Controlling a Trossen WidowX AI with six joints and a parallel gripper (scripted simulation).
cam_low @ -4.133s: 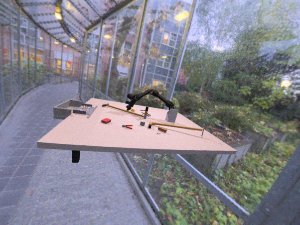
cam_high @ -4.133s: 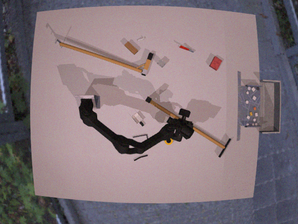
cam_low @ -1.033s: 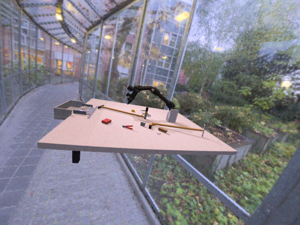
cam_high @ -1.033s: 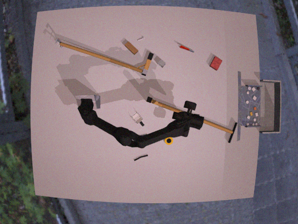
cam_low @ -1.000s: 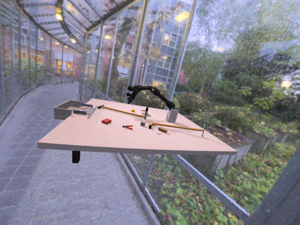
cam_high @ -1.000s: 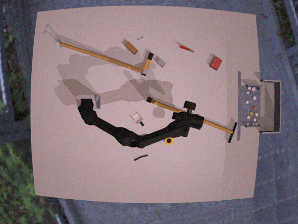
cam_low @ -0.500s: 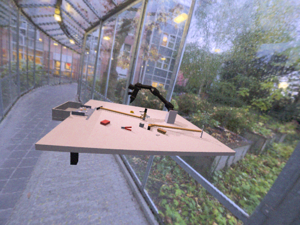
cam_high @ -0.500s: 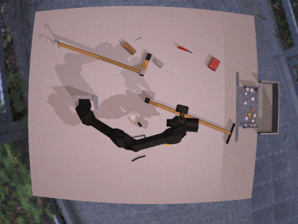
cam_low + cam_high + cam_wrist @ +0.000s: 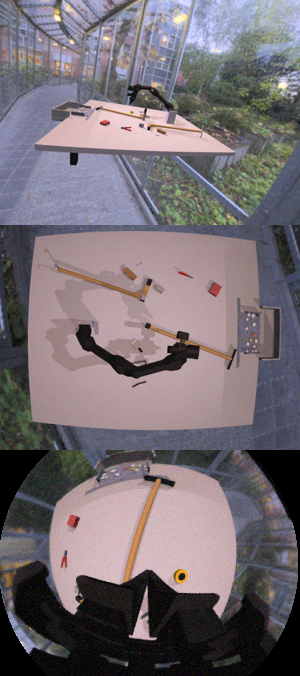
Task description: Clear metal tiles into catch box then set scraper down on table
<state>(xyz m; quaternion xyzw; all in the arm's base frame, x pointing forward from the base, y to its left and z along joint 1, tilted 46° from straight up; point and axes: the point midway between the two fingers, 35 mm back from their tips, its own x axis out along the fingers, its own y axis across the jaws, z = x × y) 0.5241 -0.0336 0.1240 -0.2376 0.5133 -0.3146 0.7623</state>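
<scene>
The long scraper (image 9: 164, 332) (image 9: 119, 113) (image 9: 142, 525) has a wooden shaft and rests on the table. Its black blade (image 9: 231, 359) (image 9: 167, 483) is beside the plate's near edge, toward one corner, and its black grip end (image 9: 147, 325) lies toward the arm's base. The steel plate (image 9: 238, 324) carries several small tiles, mostly white, with an orange and a yellow one. The catch box (image 9: 276, 334) (image 9: 60, 114) adjoins its far edge; I make out no tiles inside. My gripper (image 9: 131, 102) (image 9: 149, 572) is shut and empty, above the table near the scraper's shaft. From above the arm hides the fingertips.
A second long tool (image 9: 99, 282) with a hooked end lies toward the back left. Near it are a brown block (image 9: 130, 273) and a grey block (image 9: 160, 288). Red pliers (image 9: 184, 274), a red block (image 9: 215, 289) (image 9: 73, 521) and a yellow roll (image 9: 131, 112) (image 9: 181, 576) lie elsewhere.
</scene>
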